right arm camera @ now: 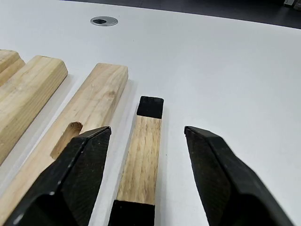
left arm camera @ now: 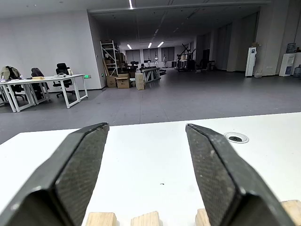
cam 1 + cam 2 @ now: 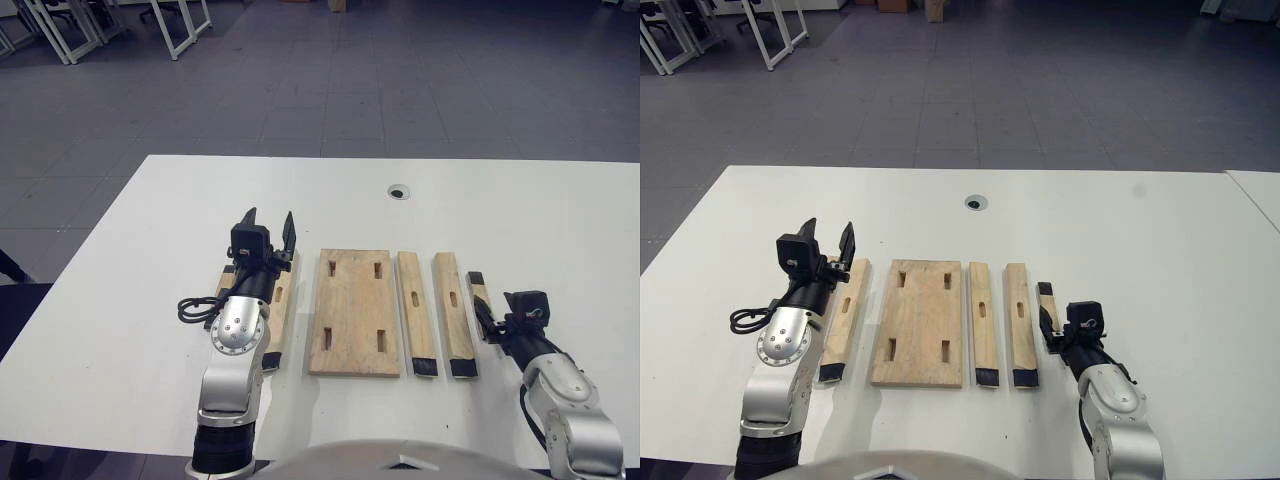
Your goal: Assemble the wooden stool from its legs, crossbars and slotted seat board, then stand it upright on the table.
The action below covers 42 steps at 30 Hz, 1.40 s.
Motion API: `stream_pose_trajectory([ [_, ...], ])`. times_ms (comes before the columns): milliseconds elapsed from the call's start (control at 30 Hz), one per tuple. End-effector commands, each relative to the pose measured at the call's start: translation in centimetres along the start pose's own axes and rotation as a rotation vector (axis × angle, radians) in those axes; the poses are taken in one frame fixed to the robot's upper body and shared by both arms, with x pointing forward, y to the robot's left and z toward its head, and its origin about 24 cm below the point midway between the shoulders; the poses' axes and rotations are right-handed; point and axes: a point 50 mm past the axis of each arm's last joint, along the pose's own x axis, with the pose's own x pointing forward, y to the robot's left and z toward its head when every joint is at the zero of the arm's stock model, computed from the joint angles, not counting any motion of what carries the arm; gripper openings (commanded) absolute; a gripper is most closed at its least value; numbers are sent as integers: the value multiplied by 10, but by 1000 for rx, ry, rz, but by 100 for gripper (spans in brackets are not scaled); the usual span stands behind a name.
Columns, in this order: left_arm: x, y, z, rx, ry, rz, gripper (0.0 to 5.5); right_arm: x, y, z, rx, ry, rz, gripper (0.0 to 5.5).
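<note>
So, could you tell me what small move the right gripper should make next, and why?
Probably lower the right gripper and close on the narrow wooden crossbar with black ends: its open fingers straddle that bar, which lies flat on the white table, clear of the slotted wooden leg.

Head stereo pair looks fwd & down over the table, mid-range; both eyes share the seat board at 12 o'clock. L wrist cam sits low behind the left gripper, facing 12 o'clock into the room; R wrist cam tilts down, v. close on the crossbar the head pair sees at 1 o'clock.
</note>
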Motion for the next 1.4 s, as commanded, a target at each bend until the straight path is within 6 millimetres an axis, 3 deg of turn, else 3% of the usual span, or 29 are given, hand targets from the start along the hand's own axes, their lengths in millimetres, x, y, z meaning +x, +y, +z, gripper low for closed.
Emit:
stream_pose_trajectory([
  [33,0,3,0,18,6,-5,301,3,-7,2,-21,-4,-31,289],
  [167,1,1,-1,13,3,4,301,15,-8,23,-202,-211,-61,289],
  [367,5,-2,-1,12,-7,-11,301,27,-9,22,-146,-332,-93,289],
  [767,10,0,7,39,-37,-27,301,29,-4,16,-133,-300,-76,289],
  [1100,-30,-2,-25,80,92,-38,301,23,-4,10,-128,-256,-51,289],
  [1267,-34,-6,-28,117,89,-53,301,15,1,-3,-57,-148,42,289],
  [1400,-33,-3,-28,120,88,-47,301,8,-3,-11,-5,-66,17,289],
])
